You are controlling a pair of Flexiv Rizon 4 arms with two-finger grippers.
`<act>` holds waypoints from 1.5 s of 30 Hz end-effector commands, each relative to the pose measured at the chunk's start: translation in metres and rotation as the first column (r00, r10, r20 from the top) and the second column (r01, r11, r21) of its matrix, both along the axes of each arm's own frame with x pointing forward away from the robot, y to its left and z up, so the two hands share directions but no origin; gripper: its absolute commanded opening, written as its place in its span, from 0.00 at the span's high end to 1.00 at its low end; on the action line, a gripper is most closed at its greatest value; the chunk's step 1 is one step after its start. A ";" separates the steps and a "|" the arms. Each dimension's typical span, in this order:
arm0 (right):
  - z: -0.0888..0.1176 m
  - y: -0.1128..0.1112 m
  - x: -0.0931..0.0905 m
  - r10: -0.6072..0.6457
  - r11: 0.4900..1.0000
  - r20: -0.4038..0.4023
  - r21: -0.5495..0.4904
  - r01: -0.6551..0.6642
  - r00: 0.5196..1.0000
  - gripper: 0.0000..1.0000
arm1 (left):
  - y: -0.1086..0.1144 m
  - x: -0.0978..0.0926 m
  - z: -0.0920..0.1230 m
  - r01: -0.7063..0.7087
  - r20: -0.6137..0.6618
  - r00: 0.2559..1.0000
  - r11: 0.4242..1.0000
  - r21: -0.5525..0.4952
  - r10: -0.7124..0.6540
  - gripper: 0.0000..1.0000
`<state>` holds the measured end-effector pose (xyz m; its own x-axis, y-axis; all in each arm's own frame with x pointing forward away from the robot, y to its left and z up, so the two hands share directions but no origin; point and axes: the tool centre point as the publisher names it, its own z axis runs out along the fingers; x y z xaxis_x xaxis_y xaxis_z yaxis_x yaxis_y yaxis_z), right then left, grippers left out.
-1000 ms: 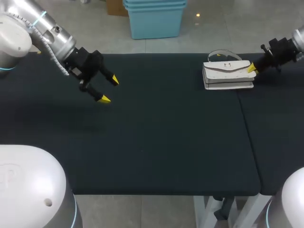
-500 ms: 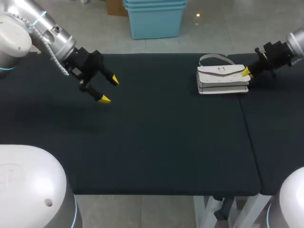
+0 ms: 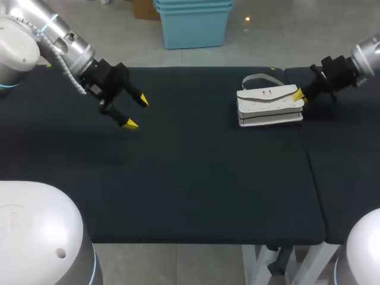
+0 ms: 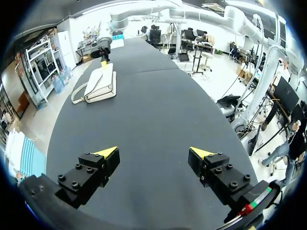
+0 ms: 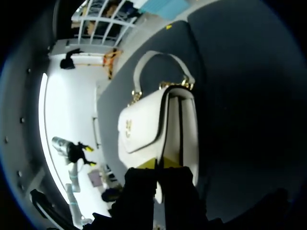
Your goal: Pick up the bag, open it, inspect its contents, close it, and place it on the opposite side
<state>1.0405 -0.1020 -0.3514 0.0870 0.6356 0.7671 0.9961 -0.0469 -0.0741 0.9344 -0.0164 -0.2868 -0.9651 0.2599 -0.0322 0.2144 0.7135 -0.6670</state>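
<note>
A white handbag [image 3: 267, 105] with a looped handle [image 3: 255, 78] lies flat on the black table [image 3: 196, 178], right of the middle toward the far edge. My right gripper [image 3: 298, 94] is shut, and its yellow tips grip the bag's right end. In the right wrist view the bag [image 5: 158, 124] lies straight ahead of the closed tips [image 5: 162, 163], flap side up. My left gripper [image 3: 137, 111] hangs open and empty over the table's far left. In its wrist view [image 4: 154, 152] the bag [image 4: 100, 84] is far ahead, with the right gripper [image 4: 103, 62] behind it.
A seam [image 3: 306, 154] between two table sections runs front to back under the bag's right end. Bare black tabletop lies between the two grippers and toward the front edge.
The bag has moved leftward across the table, with my shut right gripper holding its right end. The left arm has not moved.
</note>
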 end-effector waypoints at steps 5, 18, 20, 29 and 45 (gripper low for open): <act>0.006 0.045 -0.048 -0.191 0.980 0.180 -0.017 0.197 0.965 1.00 | 0.000 0.000 -0.001 0.000 0.001 1.000 1.000 -0.003 0.000 0.00; -0.015 0.103 -0.090 -0.282 0.959 0.255 0.054 0.277 0.925 1.00 | 0.000 0.000 -0.001 0.000 0.001 1.000 1.000 -0.003 0.000 0.00; -0.015 0.113 -0.093 -0.295 0.955 0.271 0.049 0.293 0.916 1.00 | 0.000 0.000 -0.001 0.000 0.001 1.000 1.000 -0.003 0.000 0.00; -0.010 0.153 -0.100 -0.268 0.962 0.305 0.044 0.268 0.914 1.00 | 0.000 0.000 -0.001 0.000 0.001 1.000 1.000 -0.003 0.000 0.00; -0.020 0.193 -0.105 -0.189 0.982 0.255 0.055 0.180 0.948 1.00 | 0.000 0.000 -0.001 0.000 0.001 1.000 1.000 -0.003 0.000 0.00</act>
<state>0.9318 0.0876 -0.3683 0.0027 0.6142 0.7891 0.9515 -0.2444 0.1870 0.9344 -0.0164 -0.2869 -0.9651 0.2599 -0.0321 0.2143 0.7135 -0.6670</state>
